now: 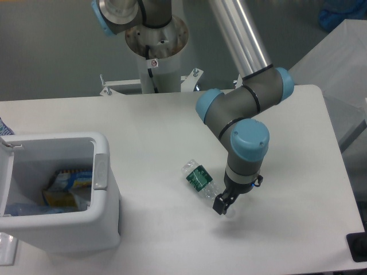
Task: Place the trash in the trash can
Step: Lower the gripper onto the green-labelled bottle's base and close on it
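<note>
A crushed clear bottle with a green label (199, 177), a piece of the trash, lies on the white table right of centre, pointing diagonally down to the right. My gripper (221, 205) is down at the bottle's lower right end, seen edge-on. Its fingers overlap that end, and I cannot make out whether they are closed on it. The trash can (106, 217), a white boxy bin with a grey strip (101, 171) on its right rim, stands at the left front. Inside it lie blue and yellow packaging (67, 186) and something clear.
The robot's base (153, 40) is mounted behind the table's far edge. A black object (356, 246) sits at the front right corner. A second grey table (335, 63) stands to the right, beyond the table's edge.
</note>
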Robot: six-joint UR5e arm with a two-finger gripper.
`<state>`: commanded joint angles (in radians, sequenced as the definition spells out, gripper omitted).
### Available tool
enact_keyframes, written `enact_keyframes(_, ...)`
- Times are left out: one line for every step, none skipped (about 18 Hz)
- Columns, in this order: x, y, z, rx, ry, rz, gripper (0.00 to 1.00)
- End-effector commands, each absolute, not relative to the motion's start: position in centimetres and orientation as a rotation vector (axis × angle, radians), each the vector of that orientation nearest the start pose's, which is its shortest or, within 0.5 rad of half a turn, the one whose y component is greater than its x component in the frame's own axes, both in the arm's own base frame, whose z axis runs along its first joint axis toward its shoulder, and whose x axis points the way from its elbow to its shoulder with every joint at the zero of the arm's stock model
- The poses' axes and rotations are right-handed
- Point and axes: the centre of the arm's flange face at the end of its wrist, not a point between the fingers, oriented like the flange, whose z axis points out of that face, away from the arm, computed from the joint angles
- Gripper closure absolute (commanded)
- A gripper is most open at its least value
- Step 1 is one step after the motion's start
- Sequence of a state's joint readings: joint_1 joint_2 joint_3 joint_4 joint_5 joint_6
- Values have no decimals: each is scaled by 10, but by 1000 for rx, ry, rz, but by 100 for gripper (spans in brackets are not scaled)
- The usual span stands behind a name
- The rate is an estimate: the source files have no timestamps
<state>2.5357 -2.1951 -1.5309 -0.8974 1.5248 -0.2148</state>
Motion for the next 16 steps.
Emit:
enact_keyframes(-480,508,198,-2544,-1671,-17,2)
enact_keyframes(-478,508,195,-2549,-1661,-8,2)
enact_keyframes(-478,508,194,-2555,-1654,4,3)
enact_keyframes(-478,508,189,-2562,-1651,16,4)
enact_keyframes(-479,512,186,-2567,-1644,33,4)
enact_keyframes(-478,514,184,-2569,-1640,41,4)
enact_keyframes(-478,514,182,-2572,-1642,39,6)
enact_keyframes(-477,513,180,-2574,-1643,40,10)
enact_keyframes(-478,513,180,-2574,-1643,40,13)
enact_keyframes(-478,513,179,-2576,-1644,39,17)
enact_keyframes(-478,513,179,-2576,-1644,39,21)
enact_keyframes(-478,513,179,-2576,-1644,39,25)
enact_keyframes(-478,513,179,-2576,-1644,39,27)
enact_keyframes(-478,513,179,-2576,-1644,39,30)
enact_keyframes(-478,513,178,-2577,-1645,38,30)
enact_keyframes(-478,513,178,-2577,-1645,38,35)
